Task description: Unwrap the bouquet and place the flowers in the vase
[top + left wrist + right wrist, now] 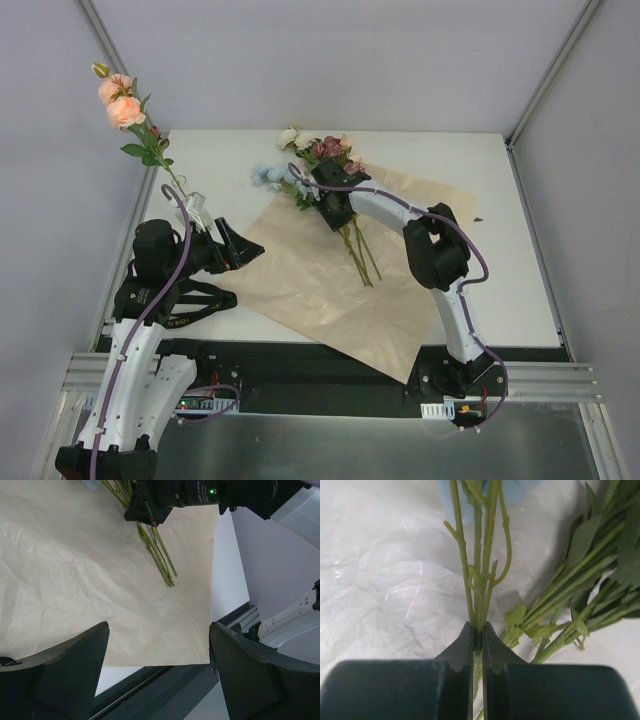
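The left arm [128, 352] rises from its base, folds at the elbow and aims its wrist rightward. The left gripper [159, 630] has its fingers spread wide. The right arm [440, 250] reaches forward and leftward, bent at the elbow, and the right gripper [477, 635] is low, its fingers pinched together on thin green flower stems [481, 592].

White arms [120, 370], black joints [435, 255], purple cables [186, 240]
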